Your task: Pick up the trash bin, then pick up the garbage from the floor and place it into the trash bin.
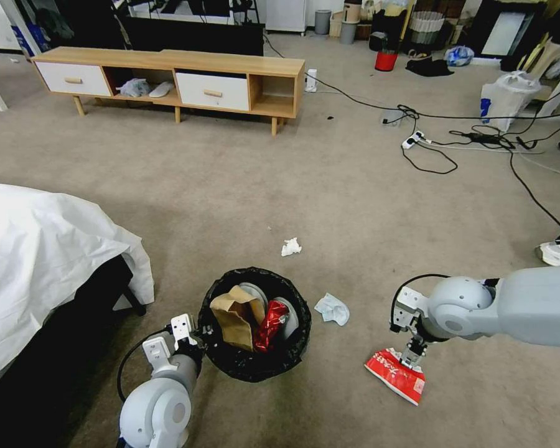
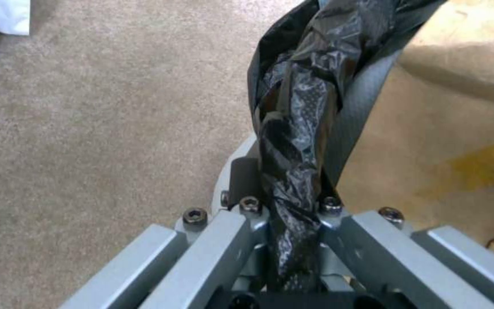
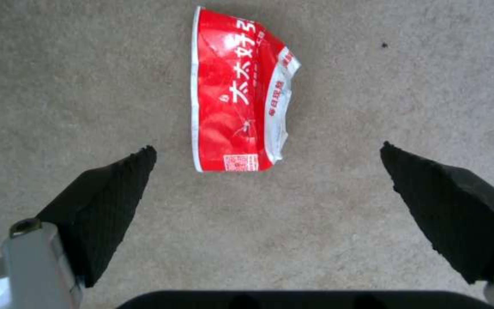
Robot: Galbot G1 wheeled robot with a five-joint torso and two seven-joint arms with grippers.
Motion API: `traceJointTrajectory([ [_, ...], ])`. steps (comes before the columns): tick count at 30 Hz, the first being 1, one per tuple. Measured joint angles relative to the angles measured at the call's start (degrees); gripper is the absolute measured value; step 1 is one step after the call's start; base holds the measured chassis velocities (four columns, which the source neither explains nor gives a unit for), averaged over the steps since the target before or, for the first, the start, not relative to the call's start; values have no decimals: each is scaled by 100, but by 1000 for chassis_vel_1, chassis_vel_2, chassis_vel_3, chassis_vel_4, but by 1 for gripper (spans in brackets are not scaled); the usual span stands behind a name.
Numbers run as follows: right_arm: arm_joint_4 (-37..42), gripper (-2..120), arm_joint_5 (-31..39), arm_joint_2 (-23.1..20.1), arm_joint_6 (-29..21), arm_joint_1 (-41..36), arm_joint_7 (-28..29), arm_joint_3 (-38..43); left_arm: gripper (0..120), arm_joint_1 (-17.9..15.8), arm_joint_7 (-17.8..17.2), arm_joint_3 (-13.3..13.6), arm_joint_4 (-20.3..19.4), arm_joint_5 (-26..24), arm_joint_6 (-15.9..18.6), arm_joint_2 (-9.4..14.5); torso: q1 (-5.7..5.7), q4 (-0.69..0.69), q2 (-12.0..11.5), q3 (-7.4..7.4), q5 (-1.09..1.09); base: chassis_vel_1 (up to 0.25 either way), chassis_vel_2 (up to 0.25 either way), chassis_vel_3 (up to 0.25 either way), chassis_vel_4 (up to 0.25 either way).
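Observation:
The trash bin (image 1: 239,367), lined with a black bag, sits low in front of me. My left gripper (image 1: 203,333) is shut on its near-left rim (image 2: 293,128). Inside lie a brown paper bag (image 1: 236,317), a shiny red wrapper (image 1: 270,323) and round grey-white dishes or lids. On the floor (image 1: 330,205), a flattened red-and-white carton (image 1: 395,375) lies to the right. My right gripper (image 1: 412,358) hangs just above it, open, with the carton (image 3: 238,94) ahead of its black pads (image 3: 109,189). Two crumpled tissues (image 1: 290,247) (image 1: 331,308) lie on the carpet beside the bin.
A bed with a white sheet (image 1: 43,249) stands at the left. A low wooden cabinet (image 1: 168,78) runs along the back. Black cables (image 1: 454,140) and a power strip cross the carpet at the right, near a white plastic bag (image 1: 507,93) and a red bucket (image 1: 386,60).

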Motion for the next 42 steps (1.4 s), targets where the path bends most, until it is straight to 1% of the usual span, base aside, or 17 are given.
traceJointTrajectory([
  [5, -167, 100, -67, -134, -1, -291, -4, 179, 2, -3, 4, -22, 22, -2, -9, 20, 0, 2, 0, 0, 0, 0, 0, 0, 0],
  [11, -361, 100, -141, -252, -2, -590, -9, 409, 2, -1, 6, -50, 24, -21, -15, 47, 0, 1, 1, 0, 0, 0, 0, 0, 0],
  [25, -825, 100, -342, -397, -2, -951, -115, 729, 2, 28, 8, -70, 30, -35, -33, 77, 0, 1, 1, 0, 0, 0, 0, 0, 0],
  [31, -1007, 100, -455, -449, -2, -1194, -158, 913, 2, 46, 8, -70, 30, -31, -35, 81, 0, 1, 1, 0, -1, 0, 0, 0, 0],
  [33, -1121, 100, -525, -503, -2, -1372, -177, 1062, 2, 59, 8, -70, 30, -21, -36, 82, 0, 1, 1, 0, -1, 0, 0, 0, 0],
  [42, -1336, 100, -646, -675, -2, -1741, -190, 1285, 2, 99, 8, -67, 5, 6, -36, 80, 0, 0, 1, 0, 0, 0, 0, 0, 0],
])
